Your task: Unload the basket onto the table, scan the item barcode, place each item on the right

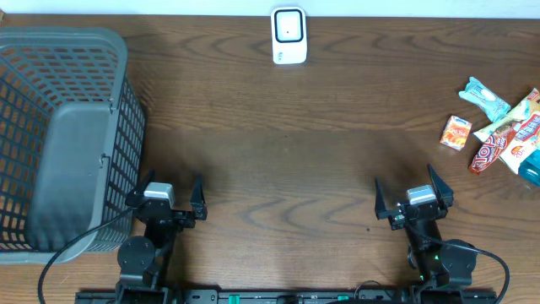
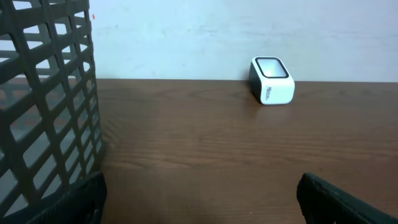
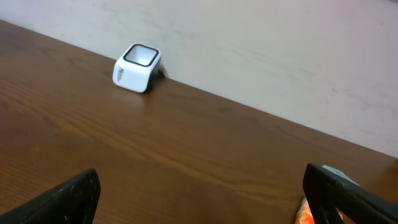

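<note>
Spread and empty, the right claw (image 1: 411, 191) is sitting nearer than the equally spread left claw (image 1: 166, 192) to the colourful foil snack packets (image 1: 506, 131) lying ahead-right at the brown wooden worktop's (image 1: 295, 152) edge.

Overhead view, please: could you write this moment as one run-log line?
stage: before pickup | left gripper: open, empty | right gripper: open, empty | scanner: far edge | snack packets: right, untouched | basket: left
</note>
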### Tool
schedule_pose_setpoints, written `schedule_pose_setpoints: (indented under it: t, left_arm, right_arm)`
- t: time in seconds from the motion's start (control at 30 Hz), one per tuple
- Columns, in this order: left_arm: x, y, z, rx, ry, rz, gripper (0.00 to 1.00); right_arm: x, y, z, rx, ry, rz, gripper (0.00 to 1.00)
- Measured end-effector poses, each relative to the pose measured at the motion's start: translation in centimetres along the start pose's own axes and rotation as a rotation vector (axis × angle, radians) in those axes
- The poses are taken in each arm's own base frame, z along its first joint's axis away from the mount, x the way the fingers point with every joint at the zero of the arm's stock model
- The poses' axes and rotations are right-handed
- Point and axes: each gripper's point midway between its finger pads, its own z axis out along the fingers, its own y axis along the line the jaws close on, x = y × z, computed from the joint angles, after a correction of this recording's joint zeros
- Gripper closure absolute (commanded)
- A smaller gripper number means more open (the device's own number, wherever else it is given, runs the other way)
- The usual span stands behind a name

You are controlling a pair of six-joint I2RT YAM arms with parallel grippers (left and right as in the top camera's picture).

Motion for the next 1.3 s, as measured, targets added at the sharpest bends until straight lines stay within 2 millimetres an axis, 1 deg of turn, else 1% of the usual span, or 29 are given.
schedule_pose_setpoints:
  t: [0.47,0.77,1.3]
  left_arm:
    - [0.01,0.07,0.00,-0.004,0.000,-0.010,0.02]
    - [0.05,0.70,-0.02,-0.041,0.001,-0.027,0.02]
    - [0.04,0.76,-0.02,-0.044,0.001,-0.027,0.02]
  right_arm:
    - [0.00,0.00,0.00,0.000,0.000,0.000,0.01]
    - [0.00,0.00,0.00,0.000,0.000,0.000,0.01]
    - [0.00,0.00,0.00,0.000,0.000,0.000,0.01]
